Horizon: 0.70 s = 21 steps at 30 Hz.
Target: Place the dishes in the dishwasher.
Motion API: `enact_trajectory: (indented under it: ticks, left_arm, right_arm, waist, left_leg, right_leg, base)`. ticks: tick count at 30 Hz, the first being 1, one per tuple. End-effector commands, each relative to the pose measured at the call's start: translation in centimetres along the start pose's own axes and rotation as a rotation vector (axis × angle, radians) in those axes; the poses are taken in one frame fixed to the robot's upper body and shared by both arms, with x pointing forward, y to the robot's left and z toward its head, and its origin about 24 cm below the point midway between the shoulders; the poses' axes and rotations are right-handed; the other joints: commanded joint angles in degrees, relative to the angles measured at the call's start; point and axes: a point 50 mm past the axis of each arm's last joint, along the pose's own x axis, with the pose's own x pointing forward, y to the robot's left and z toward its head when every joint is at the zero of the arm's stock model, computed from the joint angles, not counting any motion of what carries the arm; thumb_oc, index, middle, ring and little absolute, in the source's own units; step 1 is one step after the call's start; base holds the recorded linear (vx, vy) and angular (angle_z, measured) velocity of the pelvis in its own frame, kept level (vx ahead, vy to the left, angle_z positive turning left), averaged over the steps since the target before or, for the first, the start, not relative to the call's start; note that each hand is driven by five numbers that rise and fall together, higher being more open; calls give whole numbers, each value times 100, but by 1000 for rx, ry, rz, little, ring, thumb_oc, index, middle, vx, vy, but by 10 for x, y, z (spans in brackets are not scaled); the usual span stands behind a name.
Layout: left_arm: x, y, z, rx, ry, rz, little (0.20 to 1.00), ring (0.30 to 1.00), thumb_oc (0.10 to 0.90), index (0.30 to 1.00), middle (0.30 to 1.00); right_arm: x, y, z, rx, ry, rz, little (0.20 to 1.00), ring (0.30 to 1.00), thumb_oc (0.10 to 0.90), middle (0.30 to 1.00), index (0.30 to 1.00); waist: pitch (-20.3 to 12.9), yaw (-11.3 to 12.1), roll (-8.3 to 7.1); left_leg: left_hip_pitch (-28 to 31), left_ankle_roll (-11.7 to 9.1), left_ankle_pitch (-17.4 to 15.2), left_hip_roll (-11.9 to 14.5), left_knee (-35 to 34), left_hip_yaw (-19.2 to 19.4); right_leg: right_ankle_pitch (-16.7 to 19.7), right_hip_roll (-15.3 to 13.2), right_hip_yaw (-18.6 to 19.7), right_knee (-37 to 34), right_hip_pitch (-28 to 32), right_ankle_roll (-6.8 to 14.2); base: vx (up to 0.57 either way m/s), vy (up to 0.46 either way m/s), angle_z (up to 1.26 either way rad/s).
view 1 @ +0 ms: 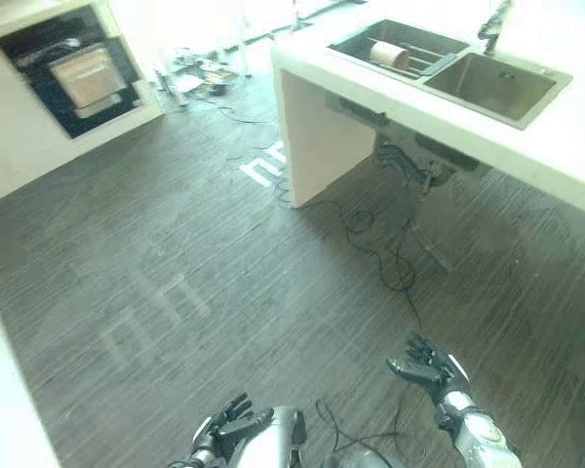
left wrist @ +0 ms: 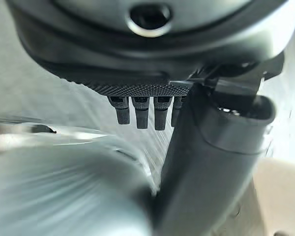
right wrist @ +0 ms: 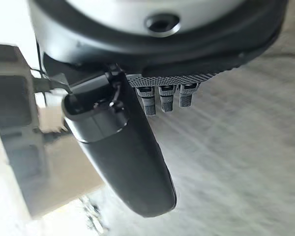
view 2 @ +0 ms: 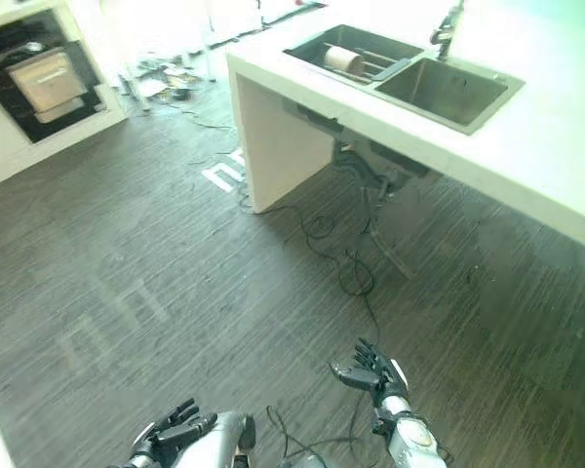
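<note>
- Strong daylight pours in from far ahead of the left robot hand (view 1: pixel 224 429), washing out the floor (view 1: pixel 224 244) there.
- The white worktop (view 1: pixel 565 127) glares beyond the right robot hand (view 1: pixel 424 366).
- Both wrist views are soft, with close surfaces out of focus.

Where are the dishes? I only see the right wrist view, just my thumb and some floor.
Observer: One pale, cup-like dish lies on its side on a rack in the left sink basin, set in the white counter ahead.
Operator: Is my hand holding anything?
Observer: No. Your right hand hangs open and empty above the floor.
Operator: And my other hand?
Observer: The left hand is low too, open and empty.
Operator: Where's the dishwasher?
Observer: A dark open appliance sits in the cabinets far off to the left; that is probably it.
</note>
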Motion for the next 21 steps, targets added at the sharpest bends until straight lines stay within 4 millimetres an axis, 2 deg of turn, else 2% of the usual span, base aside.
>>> enact_trajectory:
  ticks: [1,2,3,4,5,6,7,9,11,12,13,14,15,16,18,19,21]
  left_arm:
    - [-1,-23,-25,-35,31,-24,900,900,800,900,900]
    - [-3,-23,-28,-30,41,-19,900,900,800,900,900]
    - [-5,-21,-32,-21,49,-9,900,900,800,900,900]
    - [-6,-15,-35,2,86,23,900,900,800,900,900]
    - [-6,-9,-39,39,133,42,900,900,800,900,900]
    - [-6,-4,-40,80,148,48,900,900,800,900,900]
    - [-7,-3,-41,92,157,55,900,900,800,900,900]
    - [-7,-1,-42,74,162,71,900,900,800,900,900]
    - [-7,0,-42,39,157,84,900,900,800,900,900]
    - [-6,0,-40,43,150,79,900,900,800,900,900]
    - [-5,-1,-37,52,143,74,900,900,800,900,900]
    - [-3,0,-32,50,135,76,900,900,800,900,900]
    - [-2,2,-30,45,133,77,900,900,800,900,900]
    - [-3,4,-29,27,129,81,900,900,800,900,900]
    - [-3,0,-32,20,125,87,900,900,800,900,900]
    - [-2,-1,-31,17,125,96,900,900,800,900,900]
    - [-2,-3,-33,15,129,94,900,900,800,900,900]
  right_arm:
    - [2,-16,38,-99,-142,-3,900,900,800,900,900]
    - [3,-17,38,-102,-136,-1,900,900,800,900,900]
    - [4,-18,38,-114,-129,-2,900,900,800,900,900]
    - [4,-21,34,-121,-90,-16,900,900,800,900,900]
    - [4,-21,25,-92,-57,-25,900,900,800,900,900]
    - [3,-17,18,-89,-41,-24,900,900,800,900,900]
    - [3,-16,15,-80,-35,-25,900,900,800,900,900]
    - [3,-13,12,-79,-28,-20,900,900,800,900,900]
    - [3,-10,9,-93,-22,1,900,900,800,900,900]
    - [3,-10,9,-99,-23,6,900,900,800,900,900]
    - [3,-11,10,-106,-24,9,900,900,800,900,900]
    - [3,-12,12,-124,-30,11,900,900,800,900,900]
    - [3,-13,13,-137,-32,11,900,900,800,900,900]
    - [5,-13,16,-180,-30,29,900,900,800,900,900]
    - [6,-13,15,-205,-9,41,900,900,800,900,900]
    - [6,-13,14,-212,6,40,900,900,800,900,900]
    - [5,-15,10,-222,25,34,900,900,800,900,900]
  waist:
    - [174,133,624]
    - [150,186,634]
    - [73,213,662]
    - [-33,203,615]
    - [-91,155,604]
    - [-70,134,584]
    - [-54,108,618]
    - [-29,85,684]
    - [17,32,790]
    - [60,-7,834]
    - [118,-54,869]
    - [190,-115,898]
    - [225,-141,927]
    - [284,-223,958]
    - [252,-280,959]
    - [205,-323,913]
    - [107,-318,791]
  left_leg:
    - [97,-672,992,406,-1708,-982]
    - [-28,-672,996,357,-1708,-1022]
    - [48,-602,836,328,-1708,-1003]
    - [344,-379,462,189,-1708,-924]
    - [813,47,9,-31,-1708,-829]
    - [1111,233,-219,-191,-1708,-813]
    - [1247,329,-327,-218,-1708,-812]
    - [1370,397,-414,-208,-1708,-803]
    - [1564,397,-494,-97,-1708,-737]
    - [1657,364,-535,-51,-1708,-759]
    - [1706,325,-567,-7,-1708,-796]
    - [1756,245,-618,82,-1708,-837]
    - [1787,202,-651,137,-1708,-844]
    - [1976,187,-940,231,-1708,-732]
    - [2127,148,-1075,334,-1708,-661]
    - [2180,91,-1045,353,-1708,-712]
    - [2269,62,-940,275,-1708,-729]
  right_leg:
    - [73,80,265,344,-432,580]
    - [24,68,337,344,-326,616]
    - [-2,47,350,344,-209,670]
    - [240,-83,300,344,125,857]
    - [1091,-555,-49,2235,-274,1293]
    - [1347,-829,-121,3283,-622,1462]
    - [1476,-896,-155,3820,-925,1476]
    - [1469,-961,-245,4131,-1262,1406]
    - [1141,-1005,-460,3884,-1579,1234]
    - [1000,-926,-503,3516,-1669,1196]
    - [887,-828,-516,3006,-1727,1185]
    - [852,-726,-513,1686,-1697,1164]
    - [925,-706,-514,1125,-1690,1166]
    - [1574,-837,-434,514,-2233,1368]
    - [1466,-799,-348,681,-2453,1386]
    - [1232,-625,-240,590,-2275,1280]
    - [1113,-540,-195,344,-1980,1131]
  base:
    - [723,358,-29]
    - [659,363,-125]
    - [766,435,-187]
    - [992,629,-220]
    - [997,632,-165]
    - [699,485,-105]
    - [342,222,-62]
    - [189,120,-52]
    - [226,36,-57]
    - [220,-82,-43]
    - [257,-195,-16]
    - [274,-229,23]
    - [381,-296,23]
    - [433,-322,9]
    - [367,-330,-52]
    - [226,-321,-40]
    - [280,-324,22]
